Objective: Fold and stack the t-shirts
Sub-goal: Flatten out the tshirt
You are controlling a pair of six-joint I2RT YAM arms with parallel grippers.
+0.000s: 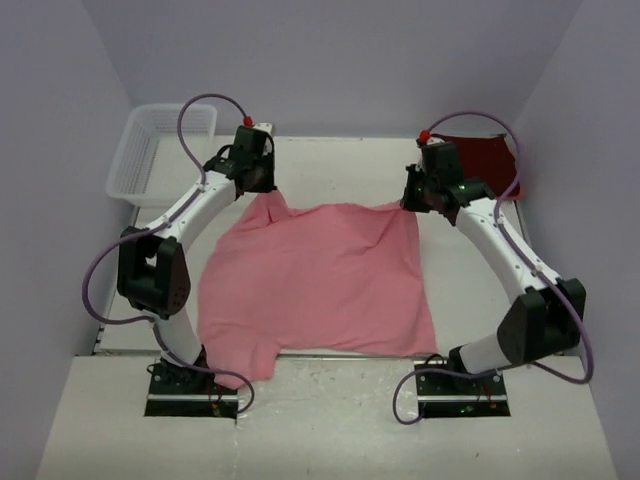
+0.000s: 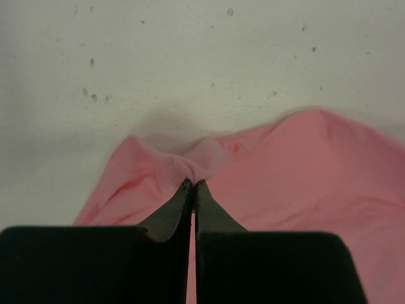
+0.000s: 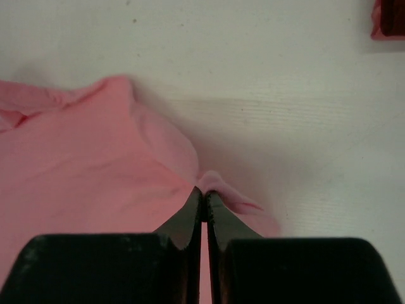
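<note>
Left pincer (image 2: 193, 184): pressed together, its tips pinching a bunched fold at the far-left corner of the light pink cloth t-shirt (image 1: 320, 280).
Right pincer (image 3: 204, 192): pressed together, pinching a small fold at the same shirt's far-right corner.
Pink t-shirt, place: spread over the middle of the white desk (image 1: 340, 160) between the two arms. Its far edge is drawn up at both pinched corners and sags slightly between them.
Pink t-shirt, lie: the long axis runs left to right, and the cloth widens toward the arm bases. A flap at the near-left corner reaches past the desk's near edge, beside the left arm's base.
Dark maroon red t-shirt (image 1: 480, 155): flat in the far-right corner of the desk, behind the right pincer, apart from the pink one.
Edges: a white plastic lattice basket (image 1: 150, 150) sits at the far-left edge by the wall.
Open room: bare desk lies beyond the left pincer up to the back wall.
</note>
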